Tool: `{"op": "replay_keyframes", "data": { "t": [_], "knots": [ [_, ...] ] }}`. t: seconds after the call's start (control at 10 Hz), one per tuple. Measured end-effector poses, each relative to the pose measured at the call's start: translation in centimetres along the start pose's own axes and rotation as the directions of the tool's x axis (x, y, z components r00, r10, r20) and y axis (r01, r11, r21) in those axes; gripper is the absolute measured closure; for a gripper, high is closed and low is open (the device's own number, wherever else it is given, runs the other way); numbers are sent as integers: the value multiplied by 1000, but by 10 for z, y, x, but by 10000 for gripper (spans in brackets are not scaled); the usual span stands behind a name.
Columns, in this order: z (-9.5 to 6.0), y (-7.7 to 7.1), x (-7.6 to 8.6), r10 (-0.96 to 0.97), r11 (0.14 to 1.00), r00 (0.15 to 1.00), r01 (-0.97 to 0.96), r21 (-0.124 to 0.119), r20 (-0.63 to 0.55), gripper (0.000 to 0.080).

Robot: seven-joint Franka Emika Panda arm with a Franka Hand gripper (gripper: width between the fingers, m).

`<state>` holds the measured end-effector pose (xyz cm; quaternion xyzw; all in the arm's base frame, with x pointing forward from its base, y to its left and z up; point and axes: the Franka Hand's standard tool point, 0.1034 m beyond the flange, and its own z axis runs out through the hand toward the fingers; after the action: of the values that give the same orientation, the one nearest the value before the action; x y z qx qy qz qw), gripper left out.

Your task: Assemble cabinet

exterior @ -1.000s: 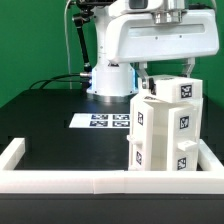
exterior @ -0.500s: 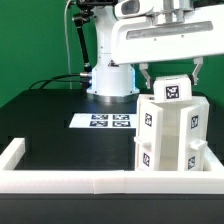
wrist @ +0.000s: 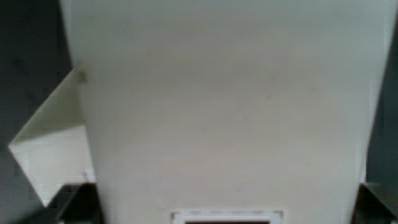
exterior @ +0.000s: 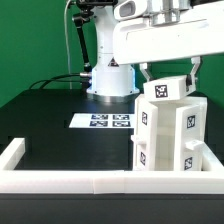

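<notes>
The cabinet [exterior: 166,135] is a tall white boxy body with square black-and-white tags. It stands at the front of the exterior view's right, against the table's white rim. My gripper [exterior: 168,78] sits over its top, one dark finger on each side of the tagged upper part, and is shut on it. In the wrist view the cabinet [wrist: 222,100] fills the frame as a plain white face, running between the dark fingers [wrist: 68,205] of my gripper [wrist: 222,207]. A white slanted panel [wrist: 50,135] juts out beside it.
The marker board [exterior: 103,121] lies flat on the black table, behind the cabinet and towards the exterior view's left. The low white rim [exterior: 60,178] edges the table's front and sides. The arm's base [exterior: 110,80] and cables stand at the back.
The cabinet's top part has turned with my gripper: its top tag now faces more towards the exterior view's left, and the body has shifted slightly. The gripper stayed closed around its top.
</notes>
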<state>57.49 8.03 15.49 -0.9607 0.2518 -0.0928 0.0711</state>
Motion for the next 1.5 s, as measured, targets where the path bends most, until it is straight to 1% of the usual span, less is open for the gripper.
{"op": "replay_keyframes", "data": {
  "t": [0.1, 0.3, 0.4, 0.6, 0.7, 0.9, 1.1, 1.2, 1.3, 1.4, 1.5],
  "knots": [
    [0, -2, -1, 117, 993, 993, -117, 5, -2, 239],
    [0, -4, -3, 258, 966, 966, -259, 16, 8, 239],
    [0, -6, -4, 361, 932, 932, -362, 27, 17, 239],
    [1, -8, -5, 461, 886, 887, -462, 32, 27, 239],
    [1, -9, -6, 559, 828, 828, -560, 34, 40, 239],
    [1, -10, -8, 730, 679, 680, -733, 34, 72, 239],
    [1, -9, -7, 820, 562, 562, -826, 32, 106, 239],
    [1, -8, -7, 867, 483, 483, -875, 27, 125, 239],
    [1, -7, -6, 889, 439, 438, -898, 23, 133, 239],
    [1, -8, -7, 913, 385, 383, -923, 10, 139, 239],
    [2, -8, -8, 925, 357, 354, -934, 0, 142, 239]
  ]
}}
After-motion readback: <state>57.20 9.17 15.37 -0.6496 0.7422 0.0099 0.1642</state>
